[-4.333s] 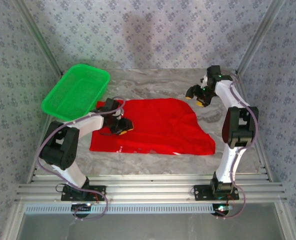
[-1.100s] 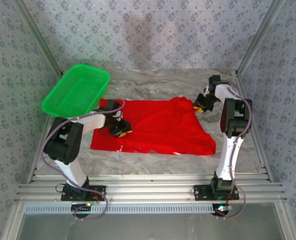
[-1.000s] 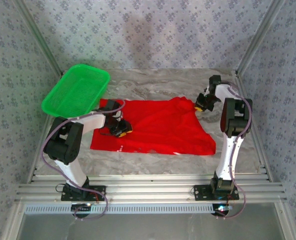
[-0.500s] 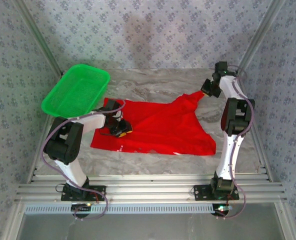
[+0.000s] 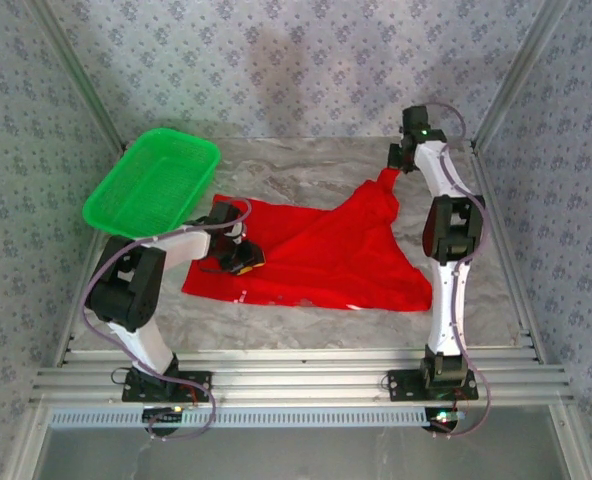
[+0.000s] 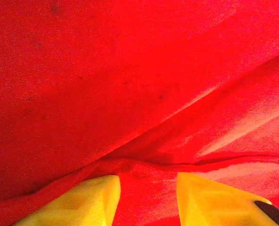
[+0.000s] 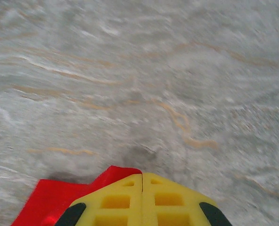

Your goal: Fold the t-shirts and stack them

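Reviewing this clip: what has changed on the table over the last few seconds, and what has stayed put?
The right gripper came down on the far right corner of the red t-shirt, shut on it and has lifted it up and toward the far side, pulling the cloth into a peak. The left gripper stays on the shirt's left part; the green basket has not moved.

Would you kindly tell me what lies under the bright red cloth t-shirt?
The grey marbled tabletop shows around the bright red cloth t-shirt; whatever lies beneath its flat part is covered.
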`<state>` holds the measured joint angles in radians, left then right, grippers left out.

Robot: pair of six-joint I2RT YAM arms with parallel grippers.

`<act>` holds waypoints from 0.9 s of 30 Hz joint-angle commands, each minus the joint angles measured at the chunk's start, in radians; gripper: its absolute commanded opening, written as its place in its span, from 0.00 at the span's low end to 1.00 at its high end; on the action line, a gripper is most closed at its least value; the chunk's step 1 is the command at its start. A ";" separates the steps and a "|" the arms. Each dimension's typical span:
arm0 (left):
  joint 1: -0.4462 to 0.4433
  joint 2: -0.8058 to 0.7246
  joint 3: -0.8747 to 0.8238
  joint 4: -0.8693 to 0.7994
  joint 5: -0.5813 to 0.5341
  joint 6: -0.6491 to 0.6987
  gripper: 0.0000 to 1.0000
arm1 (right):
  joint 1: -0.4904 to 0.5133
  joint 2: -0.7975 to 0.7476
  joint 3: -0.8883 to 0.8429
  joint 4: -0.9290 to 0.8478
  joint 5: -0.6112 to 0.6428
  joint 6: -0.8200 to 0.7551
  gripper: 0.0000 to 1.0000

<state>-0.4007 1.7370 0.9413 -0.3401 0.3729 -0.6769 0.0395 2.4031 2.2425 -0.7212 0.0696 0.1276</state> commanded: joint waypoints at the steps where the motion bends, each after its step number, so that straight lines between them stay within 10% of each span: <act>1: -0.018 0.054 -0.071 -0.142 -0.081 0.016 0.40 | 0.009 0.000 0.028 0.173 -0.065 -0.008 0.01; 11: -0.024 0.052 -0.089 -0.111 -0.079 -0.004 0.40 | 0.058 -0.030 0.017 0.449 -0.371 -0.003 0.07; 18: -0.024 0.060 -0.076 -0.105 -0.069 0.001 0.40 | 0.058 -0.040 0.068 0.187 -0.317 0.044 0.60; 27: -0.046 0.033 -0.015 -0.126 -0.062 0.001 0.40 | 0.000 -0.404 -0.457 -0.016 -0.345 0.180 0.63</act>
<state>-0.4267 1.7279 0.9493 -0.3450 0.3317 -0.6777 0.0349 2.1166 1.9087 -0.6090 -0.2787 0.2634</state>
